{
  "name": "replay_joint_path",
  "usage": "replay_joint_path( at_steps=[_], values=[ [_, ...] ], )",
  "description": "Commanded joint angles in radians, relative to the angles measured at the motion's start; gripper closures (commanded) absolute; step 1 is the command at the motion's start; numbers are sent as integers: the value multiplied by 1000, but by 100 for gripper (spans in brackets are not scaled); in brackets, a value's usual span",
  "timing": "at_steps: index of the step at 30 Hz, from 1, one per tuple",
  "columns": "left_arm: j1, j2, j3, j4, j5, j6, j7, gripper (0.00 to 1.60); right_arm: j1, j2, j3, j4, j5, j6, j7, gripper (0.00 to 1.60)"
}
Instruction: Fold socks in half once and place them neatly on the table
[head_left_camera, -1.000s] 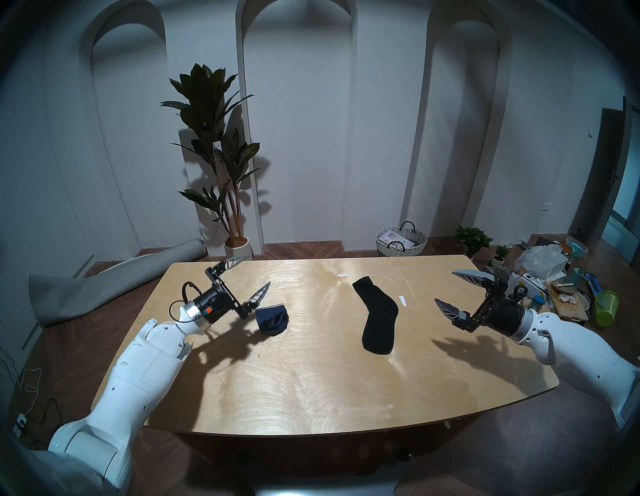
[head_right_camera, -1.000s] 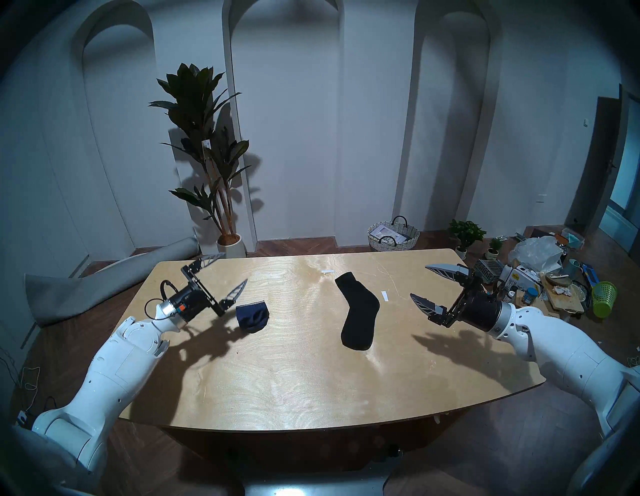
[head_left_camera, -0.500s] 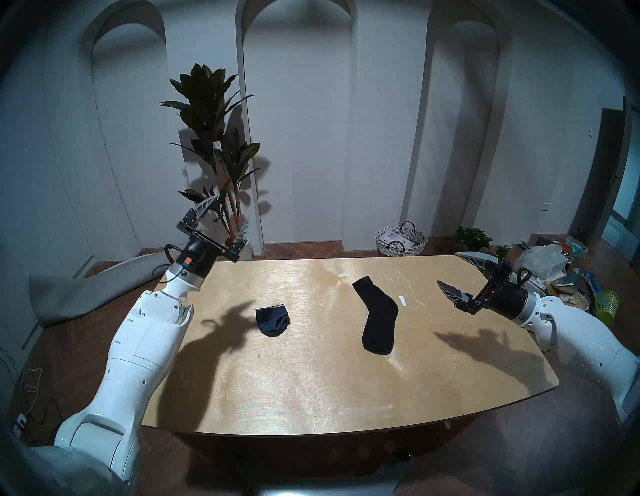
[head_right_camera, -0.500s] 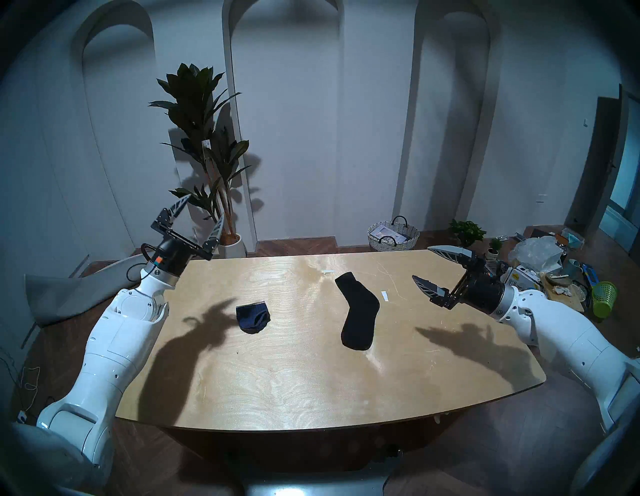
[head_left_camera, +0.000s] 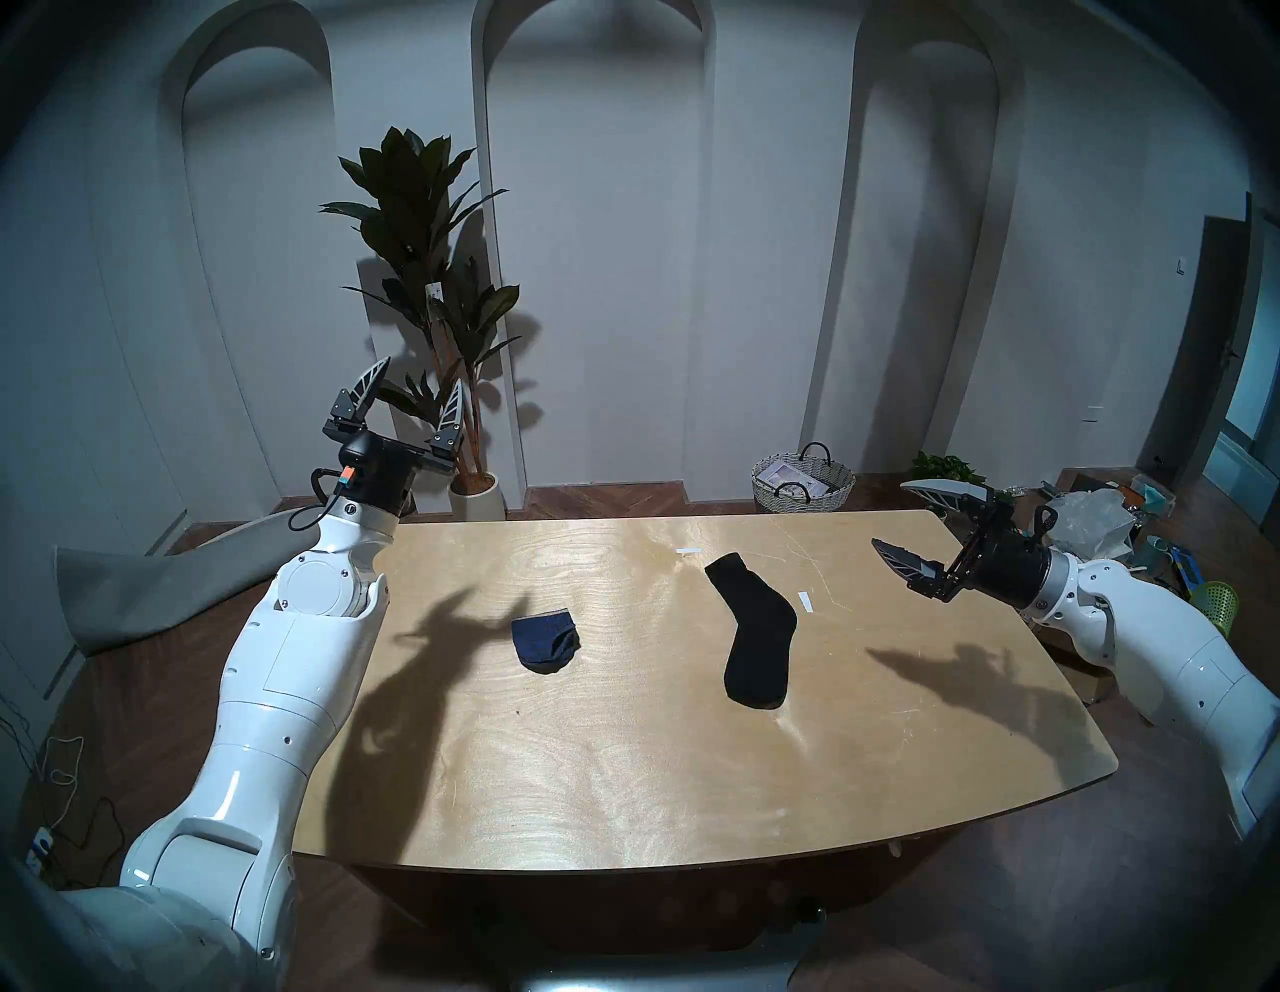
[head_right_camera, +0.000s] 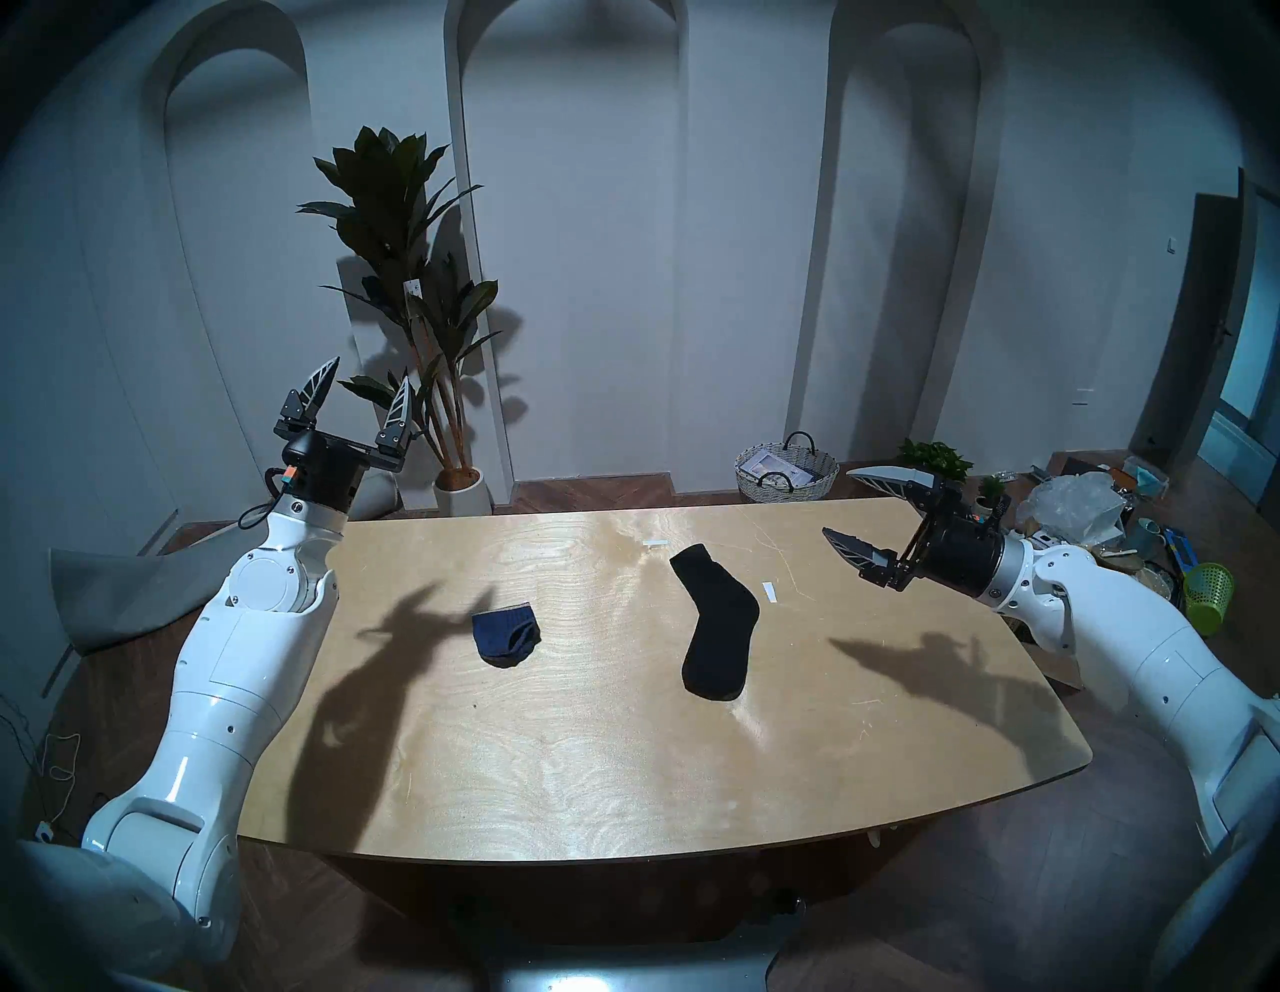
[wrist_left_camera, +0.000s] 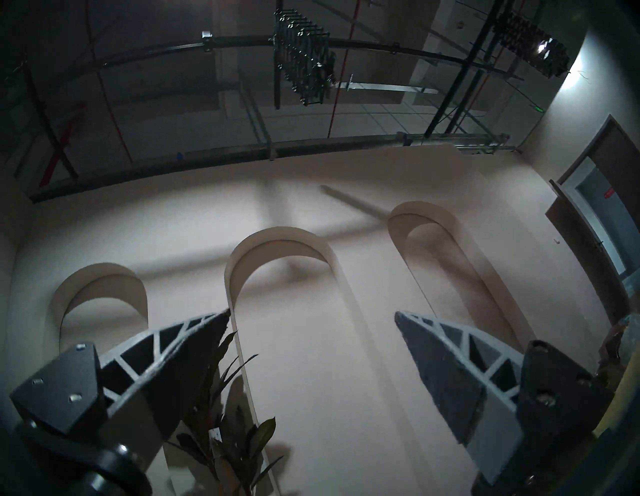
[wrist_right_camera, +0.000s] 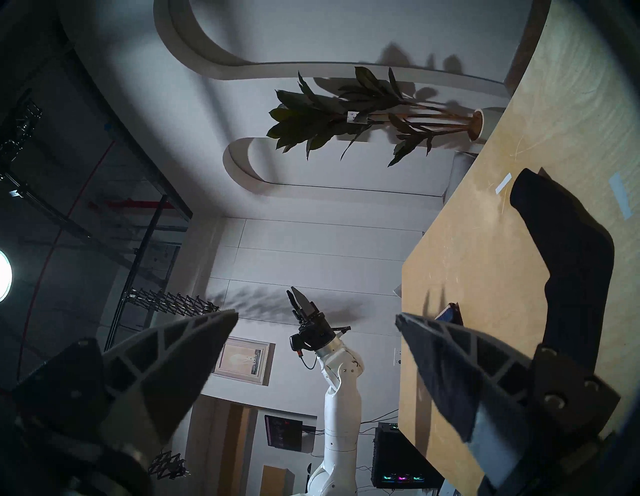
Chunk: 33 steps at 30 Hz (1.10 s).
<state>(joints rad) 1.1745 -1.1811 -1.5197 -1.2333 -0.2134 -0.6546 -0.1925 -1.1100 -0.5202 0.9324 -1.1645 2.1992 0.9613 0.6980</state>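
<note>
On my table (head_left_camera: 623, 762): navy sock (head_left_camera: 545, 641) folded, black sock (head_left_camera: 755, 634) flat; my left gripper (head_left_camera: 419, 384) and right gripper (head_left_camera: 893, 516) both raised, spread, empty.

Table (head_left_camera: 623, 762) front half bare; only navy sock (head_left_camera: 545, 642), black sock (head_left_camera: 755, 644) lie mid-table, well apart.

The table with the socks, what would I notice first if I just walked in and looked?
Probably the long black sock lying flat near the middle of the wooden table, with the small blue sock folded up to its left. Then the two white robot arms: the left end effector points up, open and empty, and the right end effector hangs open over the table's right edge.
</note>
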Motion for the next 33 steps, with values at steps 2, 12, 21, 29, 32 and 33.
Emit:
replay_joint_path(
  at_steps=[2, 12, 21, 29, 32, 33],
  values=[
    [-37, -59, 19, 4, -55, 101, 12, 0, 57, -39, -7, 56, -15, -3, -61, 0],
    [-44, -64, 68, 20, -82, 260, -5, 0, 115, -97, -16, 132, -56, -21, -159, 0],
    [-25, 9, 79, 35, -85, 394, -61, 0, 163, -138, -15, 181, -91, -37, -228, 0],
    [-19, 89, 70, 42, -83, 513, -123, 0, 205, -178, -17, 230, -121, -51, -288, 0],
    [-18, 114, 69, 42, -83, 552, -149, 0, 216, -193, -18, 245, -131, -55, -307, 0],
    [-17, 124, 70, 42, -82, 568, -161, 0, 220, -199, -19, 250, -135, -55, -314, 0]
  ],
)
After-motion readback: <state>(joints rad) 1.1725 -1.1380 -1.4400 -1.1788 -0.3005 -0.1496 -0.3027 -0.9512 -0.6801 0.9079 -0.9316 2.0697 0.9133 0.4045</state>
